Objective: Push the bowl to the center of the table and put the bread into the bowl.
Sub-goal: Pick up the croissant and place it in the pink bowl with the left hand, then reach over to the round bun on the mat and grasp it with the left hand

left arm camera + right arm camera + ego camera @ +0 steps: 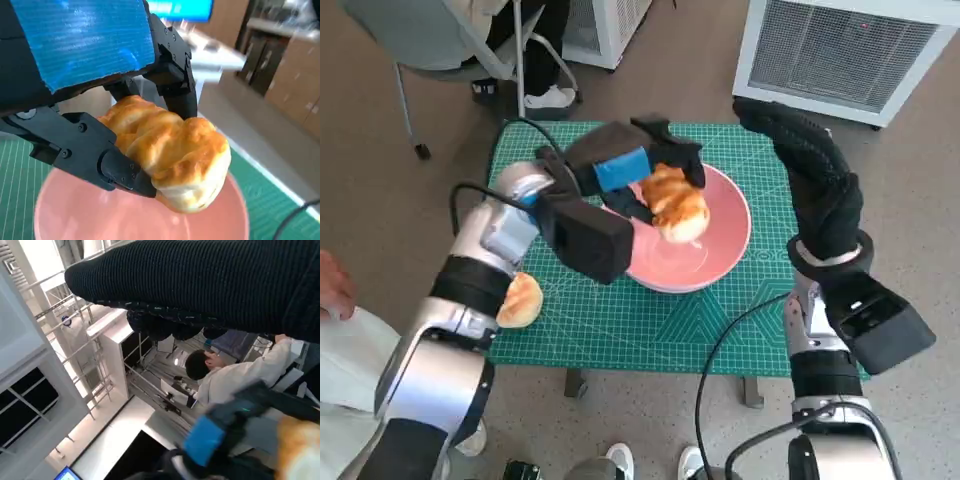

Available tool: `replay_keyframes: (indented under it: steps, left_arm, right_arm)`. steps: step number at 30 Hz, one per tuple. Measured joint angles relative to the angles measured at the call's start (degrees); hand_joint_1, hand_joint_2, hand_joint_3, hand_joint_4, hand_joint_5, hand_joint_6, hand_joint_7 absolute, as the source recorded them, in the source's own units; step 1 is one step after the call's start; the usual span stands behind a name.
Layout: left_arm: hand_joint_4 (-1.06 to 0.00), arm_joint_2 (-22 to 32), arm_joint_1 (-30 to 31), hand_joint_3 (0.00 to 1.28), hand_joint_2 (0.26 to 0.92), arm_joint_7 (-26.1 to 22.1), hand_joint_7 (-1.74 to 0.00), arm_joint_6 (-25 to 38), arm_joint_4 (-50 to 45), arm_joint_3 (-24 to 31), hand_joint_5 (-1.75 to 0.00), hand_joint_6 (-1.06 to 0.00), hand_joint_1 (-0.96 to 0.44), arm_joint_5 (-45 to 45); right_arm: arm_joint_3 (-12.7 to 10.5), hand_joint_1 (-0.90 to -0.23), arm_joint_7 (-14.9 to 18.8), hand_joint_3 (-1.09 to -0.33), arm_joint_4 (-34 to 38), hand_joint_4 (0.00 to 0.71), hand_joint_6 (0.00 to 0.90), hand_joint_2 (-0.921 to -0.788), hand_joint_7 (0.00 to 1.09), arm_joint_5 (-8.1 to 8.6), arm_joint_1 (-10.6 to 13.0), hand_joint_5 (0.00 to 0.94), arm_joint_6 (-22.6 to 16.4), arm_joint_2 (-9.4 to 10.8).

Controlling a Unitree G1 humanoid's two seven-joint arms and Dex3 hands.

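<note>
The pink bowl (705,250) stands near the middle of the green mat. My left hand (625,170) grips a golden twisted bread (675,205) just above the bowl's inside; in the left wrist view the bread (172,150) sits between black fingers (95,155) over the bowl (90,215). A second round bread (520,299) lies on the mat by my left forearm. My right hand (815,175), gloved, hovers beside the bowl's right side with fingers stretched out and holds nothing; the glove (210,285) covers the top of the right wrist view.
The green cutting mat (720,330) covers the small table. A white grilled appliance (840,50) stands beyond the table's far right, a chair (430,50) and a person's shoe (550,97) at far left. A person in white (235,377) shows in the right wrist view.
</note>
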Motion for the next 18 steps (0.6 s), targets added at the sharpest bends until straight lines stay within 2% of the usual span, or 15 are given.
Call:
replay_keyframes:
  steps: [1, 3, 8, 18]
  left_arm:
    - [-0.13, -0.1, 0.0, 0.13, 0.87, -1.2, -0.66, 0.8, 0.3, -0.4, -0.19, -0.09, -0.14, 0.0]
    - [-0.08, -0.2, 0.0, 0.09, 0.863, -3.4, -0.53, 2.4, 0.6, -1.0, -0.09, -0.04, -0.13, 0.1]
    - [-0.05, 0.1, 0.1, 0.05, 0.854, -6.4, -0.47, 4.8, -0.1, -1.6, -0.02, -0.03, -0.13, 0.2]
    - [0.0, 3.2, 2.9, 0.03, 0.854, -3.6, -0.44, 1.4, -6.0, -1.2, 0.0, -0.01, -0.18, 0.1]
  right_arm:
    - [0.0, -0.592, 0.0, -0.776, -0.1, 0.302, -0.001, -0.921, 0.74, 0.01, 0.1, 0.076, 0.0, 0.0]
    - [-0.1, -0.591, 0.0, -0.774, -0.2, 0.302, -0.001, -0.921, 0.73, 0.01, 0.2, 0.076, 0.0, 0.0]
    - [-0.3, -0.585, -0.1, -0.773, -0.2, 0.303, -0.001, -0.921, 0.72, -0.05, 0.3, 0.077, -0.1, 0.0]
    - [-0.4, -0.587, -0.7, -0.773, -0.2, 0.302, -0.001, -0.921, 0.71, -0.55, 0.3, 0.077, -0.3, 0.4]
